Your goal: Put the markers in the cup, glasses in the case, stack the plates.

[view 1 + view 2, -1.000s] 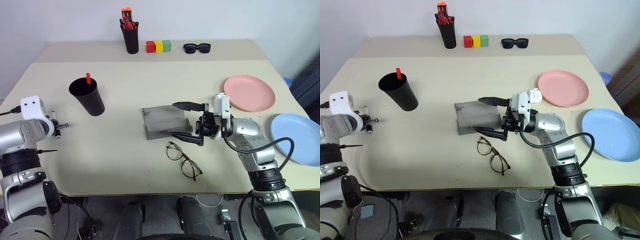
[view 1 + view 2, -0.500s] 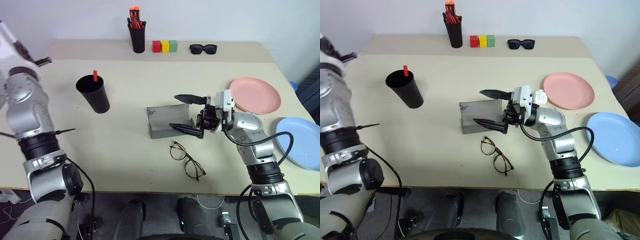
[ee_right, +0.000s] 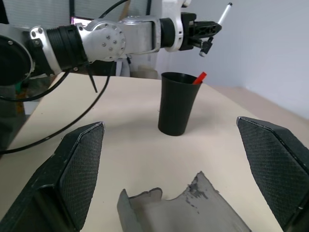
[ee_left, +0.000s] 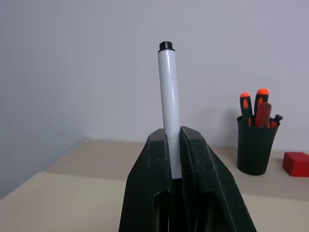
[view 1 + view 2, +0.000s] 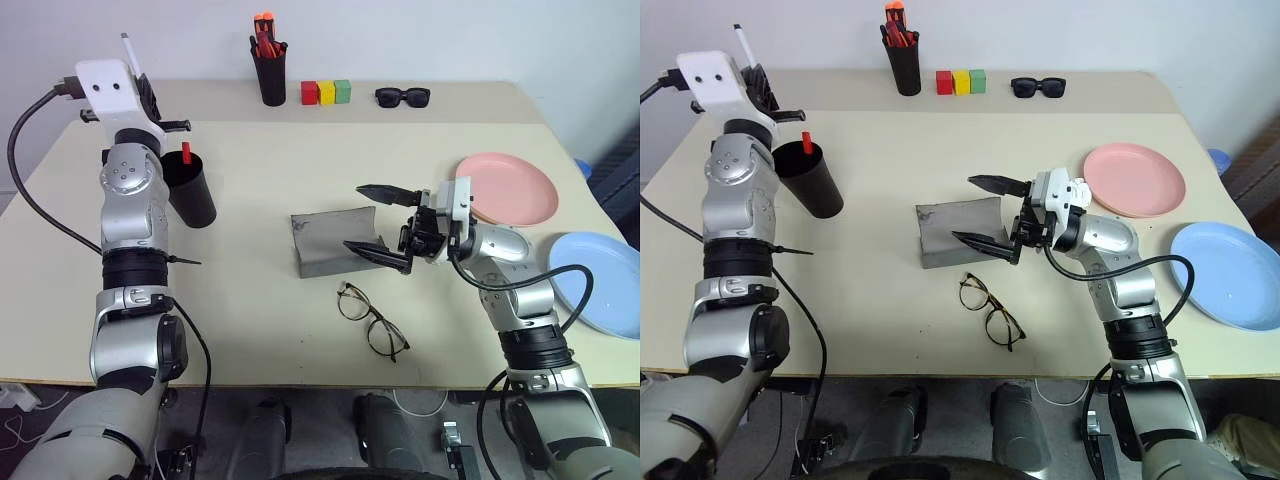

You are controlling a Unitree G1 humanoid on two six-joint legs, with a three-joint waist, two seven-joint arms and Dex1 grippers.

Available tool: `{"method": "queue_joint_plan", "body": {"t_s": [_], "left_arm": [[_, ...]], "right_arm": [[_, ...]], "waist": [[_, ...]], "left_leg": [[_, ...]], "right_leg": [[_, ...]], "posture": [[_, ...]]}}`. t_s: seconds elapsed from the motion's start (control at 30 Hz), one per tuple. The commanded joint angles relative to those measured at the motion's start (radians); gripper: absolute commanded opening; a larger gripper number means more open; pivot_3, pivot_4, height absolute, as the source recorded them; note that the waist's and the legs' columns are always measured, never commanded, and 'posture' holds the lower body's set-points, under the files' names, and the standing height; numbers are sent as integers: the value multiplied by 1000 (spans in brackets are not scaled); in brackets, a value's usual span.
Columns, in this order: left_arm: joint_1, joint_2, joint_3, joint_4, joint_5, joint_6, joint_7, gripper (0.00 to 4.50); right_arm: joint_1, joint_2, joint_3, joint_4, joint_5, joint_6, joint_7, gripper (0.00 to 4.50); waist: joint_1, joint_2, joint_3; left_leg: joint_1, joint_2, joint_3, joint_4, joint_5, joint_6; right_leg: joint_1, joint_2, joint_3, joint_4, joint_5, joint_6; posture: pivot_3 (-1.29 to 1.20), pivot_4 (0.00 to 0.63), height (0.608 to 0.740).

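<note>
Left end effector (image 4: 175, 145) clamping white marker (image 4: 169, 96), above cup (image 3: 178, 102)

Black cup (image 3: 177, 102) w/ red-capped marker (image 3: 198, 78) inside, grey case (image 3: 181, 208) nearer, left end effector (image 3: 208, 36) gripping white marker (image 3: 223, 13).

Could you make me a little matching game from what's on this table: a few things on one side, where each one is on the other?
Things:
1. white-bodied marker
2. red-capped black marker
3. round tortoiseshell-rimmed glasses
4. salmon pink plastic plate

Places:
A. standing in the tapered black plastic cup
B. lying on the table in front of the open grey felt case
C. clamped in the left gripper
D. beside the light blue plate, not stacked

Pairs: 1-C, 2-A, 3-B, 4-D
</note>
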Motion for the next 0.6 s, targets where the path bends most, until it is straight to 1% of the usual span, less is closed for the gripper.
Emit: {"method": "queue_joint_plan", "body": {"t_s": [0.03, 0.23, 0.6], "left_arm": [[37, -4, -23, -91, 0, -10, -36, 43], [153, 4, -42, -268, -12, 67, -83, 43], [255, 10, -46, -436, -3, 153, -109, 43]], "right_arm": [[4, -12, -26, -54, 8, -6, -9, 4500], [12, -23, -31, -61, 11, -3, -13, 4500], [6, -20, -30, -52, 6, -8, -16, 4500]], "waist": [[0, 0, 0], [-1, 0, 0], [-1, 0, 0]], "left_leg": [[0, 0, 0, 0, 0, 0], [0, 0, 0, 0, 0, 0], [0, 0, 0, 0, 0, 0]], "right_leg": [[0, 0, 0, 0, 0, 0], [0, 0, 0, 1, 0, 0], [0, 0, 0, 1, 0, 0]], "posture": [[0, 150, 740], [0, 150, 740], [0, 150, 740]]}}
